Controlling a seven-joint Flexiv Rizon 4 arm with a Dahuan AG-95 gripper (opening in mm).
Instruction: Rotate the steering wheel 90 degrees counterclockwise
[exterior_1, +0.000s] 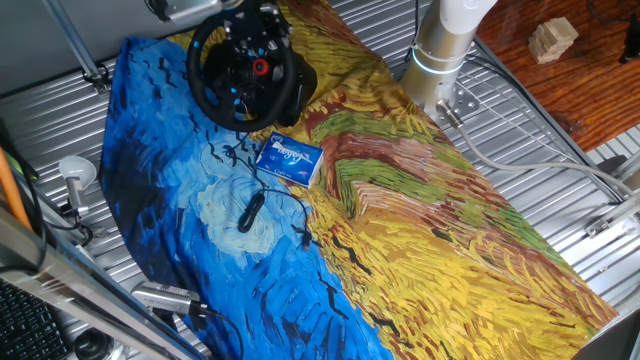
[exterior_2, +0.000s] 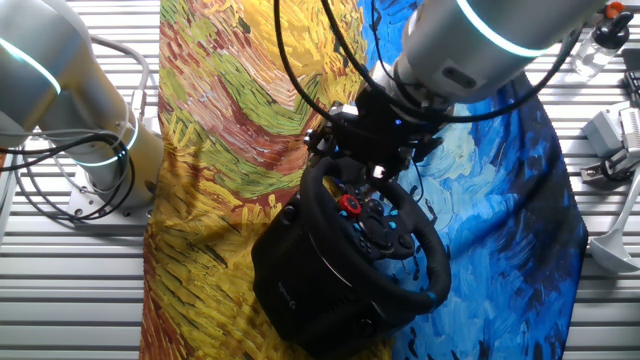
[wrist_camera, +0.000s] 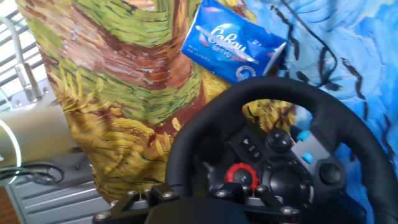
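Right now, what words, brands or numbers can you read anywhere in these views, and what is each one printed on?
"Cobay", or close to it: white script on the blue packet; letters not fully sharp.
Smaller print under that script: too small to read.
Markings on the steering wheel buttons: too blurred to read.
Nothing else legible.

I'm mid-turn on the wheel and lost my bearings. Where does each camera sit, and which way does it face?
One fixed view: high, facing the steering wheel across the painted cloth; arm column beside it.
The other fixed view: opposite side, behind the wheel's base; arm and gripper at the rim.
Hand view: above the wheel, looking past it to the blue packet; fingers at the bottom edge.
All share the wheel's red knob.
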